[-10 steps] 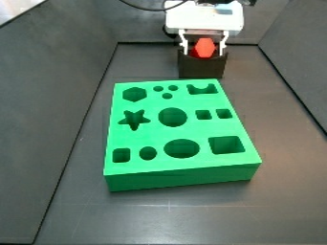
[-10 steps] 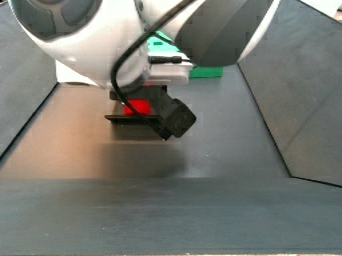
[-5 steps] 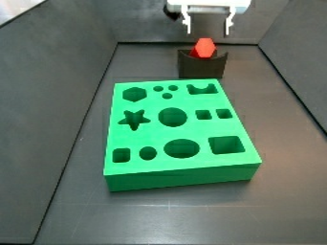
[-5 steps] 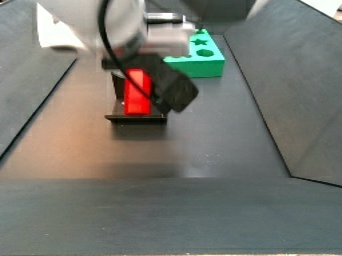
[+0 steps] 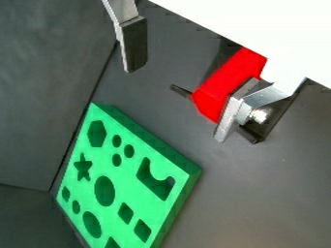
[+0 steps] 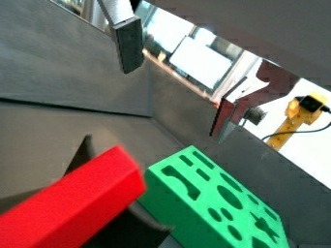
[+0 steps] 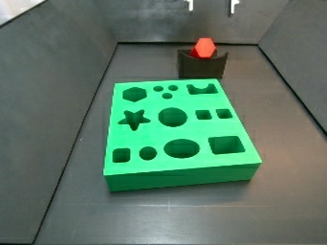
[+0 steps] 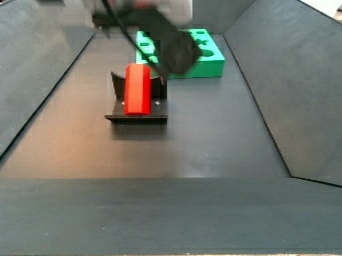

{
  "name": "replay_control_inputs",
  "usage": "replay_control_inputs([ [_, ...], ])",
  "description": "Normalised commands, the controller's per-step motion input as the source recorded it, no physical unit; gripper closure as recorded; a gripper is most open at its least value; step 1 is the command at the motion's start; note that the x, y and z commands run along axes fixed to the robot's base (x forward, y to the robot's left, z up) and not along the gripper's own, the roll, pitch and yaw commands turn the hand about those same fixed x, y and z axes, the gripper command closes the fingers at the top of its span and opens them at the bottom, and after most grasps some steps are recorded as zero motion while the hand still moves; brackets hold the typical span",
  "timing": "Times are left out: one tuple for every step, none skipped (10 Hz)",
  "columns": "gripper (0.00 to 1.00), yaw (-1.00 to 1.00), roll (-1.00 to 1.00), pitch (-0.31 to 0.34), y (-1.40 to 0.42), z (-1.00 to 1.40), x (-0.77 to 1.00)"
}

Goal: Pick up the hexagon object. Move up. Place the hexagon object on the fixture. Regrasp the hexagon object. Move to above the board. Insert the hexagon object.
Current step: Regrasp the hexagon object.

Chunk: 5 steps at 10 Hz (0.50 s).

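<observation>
The red hexagon object lies in the notch of the dark fixture at the back of the floor, behind the green board. In a side view the hexagon object lies lengthwise on the fixture, with the board beyond. My gripper is high above the fixture, open and empty; only its fingertips show. In both wrist views the gripper has its jaws wide apart, with nothing between them. The hexagon object lies far below them, next to the board.
Dark sloping walls enclose the floor on both sides. The arm's dark body hangs blurred over the back of the floor.
The gripper has risen straight up from the fixture. The hexagon object stays lying on the fixture.
</observation>
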Motion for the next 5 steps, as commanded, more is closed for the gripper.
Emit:
replay_control_inputs([
  [0.0,0.02,1.0,0.03,-0.67,0.64,-0.12],
  [0.0,0.02,1.0,0.021,-0.52,0.46,-0.13],
  [0.0,0.02,1.0,0.016,-0.31,0.18,-0.1],
  [0.0,0.02,1.0,0.014,-0.15,0.05,-0.06],
  [0.0,0.02,1.0,0.016,-0.05,0.05,-0.03],
])
